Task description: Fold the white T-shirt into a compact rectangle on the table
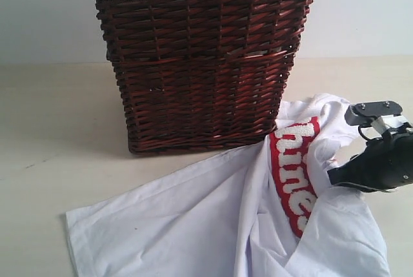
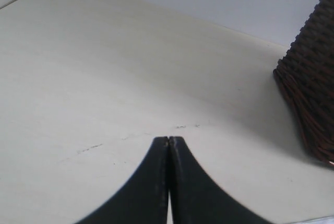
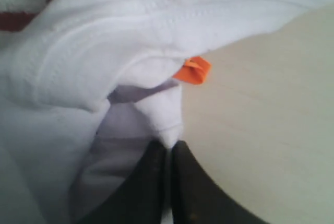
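Right pincer: clamped on a small peak of thin white cotton T-shirt, near its orange neck tag.
Left pincer: jaws together, empty, over pale beige table.
Shirt: crumpled on table, just beside dark red wicker basket.
Risk: shallow pinch may slip when pulled.

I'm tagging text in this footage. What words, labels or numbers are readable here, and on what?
"hines": fuzzy white letters on the red band of the white T-shirt.
Unreadable: the orange neck tag, too blurred.
No text on the wicker basket.
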You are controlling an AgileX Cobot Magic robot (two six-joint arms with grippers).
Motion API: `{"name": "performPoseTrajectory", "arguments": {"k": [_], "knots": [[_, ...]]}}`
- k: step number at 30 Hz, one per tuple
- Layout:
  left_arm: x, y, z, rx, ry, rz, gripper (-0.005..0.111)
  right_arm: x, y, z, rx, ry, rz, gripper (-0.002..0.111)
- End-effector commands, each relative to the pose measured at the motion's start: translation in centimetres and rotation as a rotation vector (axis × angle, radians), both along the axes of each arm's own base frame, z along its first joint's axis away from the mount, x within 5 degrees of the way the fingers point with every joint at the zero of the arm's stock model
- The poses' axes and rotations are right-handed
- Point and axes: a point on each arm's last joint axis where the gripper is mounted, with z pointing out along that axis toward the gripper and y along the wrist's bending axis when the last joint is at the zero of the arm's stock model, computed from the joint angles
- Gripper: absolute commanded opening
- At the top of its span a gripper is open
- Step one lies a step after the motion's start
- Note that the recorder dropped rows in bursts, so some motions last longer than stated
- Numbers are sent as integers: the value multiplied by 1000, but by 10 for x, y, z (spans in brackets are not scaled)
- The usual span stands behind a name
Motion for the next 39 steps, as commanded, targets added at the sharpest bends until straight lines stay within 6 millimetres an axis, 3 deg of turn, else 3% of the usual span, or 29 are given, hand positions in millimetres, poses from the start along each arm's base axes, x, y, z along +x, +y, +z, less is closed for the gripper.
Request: {"name": "performPoseTrajectory", "arguments": {"k": [1,4,8,11,16,19,22,31,39], "knots": [[0,0,-1,-3,4,-1,0,2,-7,10,-63,-54,-28,0],[0,0,-1,-3,4,-1,0,5,-20,27,-136,-127,-120,0],[0,0,-1,-3,4,-1,0,1,-46,69,-165,-270,-251,0],[0,0,-1,-3,4,-1,0,-19,-69,87,-225,-331,-313,0],[0,0,-1,-3,4,-1,0,-75,-95,56,-437,-215,-317,0],[0,0,-1,-3,4,-1,0,-90,-102,52,-495,-200,-363,0],[0,0,-1,-3,4,-1,0,-104,-122,57,-570,-198,-633,0],[0,0,-1,-3,4,-1,0,-107,-125,59,-539,-207,-731,3],[0,0,-1,-3,4,-1,0,-109,-125,78,-402,-334,-968,39]]}}
